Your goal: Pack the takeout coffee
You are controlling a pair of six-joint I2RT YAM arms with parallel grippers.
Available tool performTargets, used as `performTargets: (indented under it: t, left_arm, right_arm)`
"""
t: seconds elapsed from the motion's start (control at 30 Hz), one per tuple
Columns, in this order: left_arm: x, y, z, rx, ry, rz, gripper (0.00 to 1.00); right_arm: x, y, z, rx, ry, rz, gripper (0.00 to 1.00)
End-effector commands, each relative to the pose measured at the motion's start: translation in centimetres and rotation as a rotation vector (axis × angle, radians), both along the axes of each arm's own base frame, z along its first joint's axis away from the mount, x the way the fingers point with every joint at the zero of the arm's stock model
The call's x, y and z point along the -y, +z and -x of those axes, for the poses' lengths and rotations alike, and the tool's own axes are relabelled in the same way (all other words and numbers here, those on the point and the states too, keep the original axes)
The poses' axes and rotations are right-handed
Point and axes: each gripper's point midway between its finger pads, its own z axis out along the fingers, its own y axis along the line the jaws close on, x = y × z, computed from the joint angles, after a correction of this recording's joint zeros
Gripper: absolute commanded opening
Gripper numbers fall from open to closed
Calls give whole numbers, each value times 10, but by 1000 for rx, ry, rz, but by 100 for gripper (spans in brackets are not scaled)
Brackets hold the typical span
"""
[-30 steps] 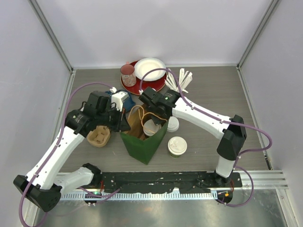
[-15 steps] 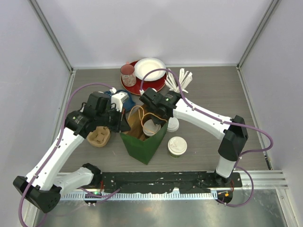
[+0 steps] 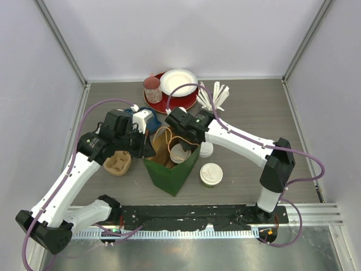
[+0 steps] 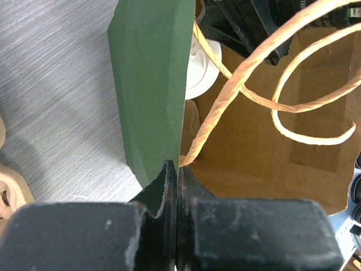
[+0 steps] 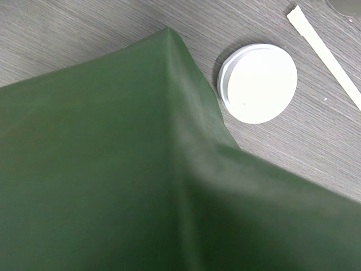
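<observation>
A green paper bag with a brown inside and twine handles stands open at the table's middle. My left gripper is shut on the bag's left rim; in the left wrist view the jaws pinch the green wall. My right gripper reaches into the bag's mouth and is letting go of a tilted coffee cup, white in the left wrist view. The right wrist view shows the bag's outer wall; its fingers are hidden. A second lidded green cup stands right of the bag.
A loose white lid lies by the bag, also in the right wrist view. A cardboard cup carrier lies left. Behind are a red plate with a white plate, a pink cup and wooden stirrers.
My right gripper and the cup have stayed about where they were in the bag's mouth. The left gripper has kept its hold on the rim.
</observation>
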Motion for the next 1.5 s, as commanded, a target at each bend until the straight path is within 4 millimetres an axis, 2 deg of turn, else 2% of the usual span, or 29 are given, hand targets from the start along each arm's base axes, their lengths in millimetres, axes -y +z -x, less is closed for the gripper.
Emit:
performTargets:
  t: [0.0,0.17,0.37,0.43,0.7,1.0,1.47]
  left_arm:
    - [3,10,-2,56,-21,27,0]
    - [3,12,-2,58,-22,27,0]
    - [4,13,-3,61,-29,23,0]
    - [3,13,-3,59,-32,18,0]
    - [0,11,-3,64,-36,-3,0]
    - [-2,12,-3,77,-46,-22,0]
    - [-2,13,-3,80,-51,-25,0]
  right_arm:
    - [-1,14,1,22,-27,-14,27]
    - [-4,34,0,66,-36,-50,41]
    - [-6,55,0,110,-52,-96,46]
    - [-2,60,-1,129,-65,-97,47]
    - [-3,79,-1,181,-74,-146,68]
    - [-9,96,-1,236,-49,-211,82]
    - [-18,145,9,358,13,-467,85]
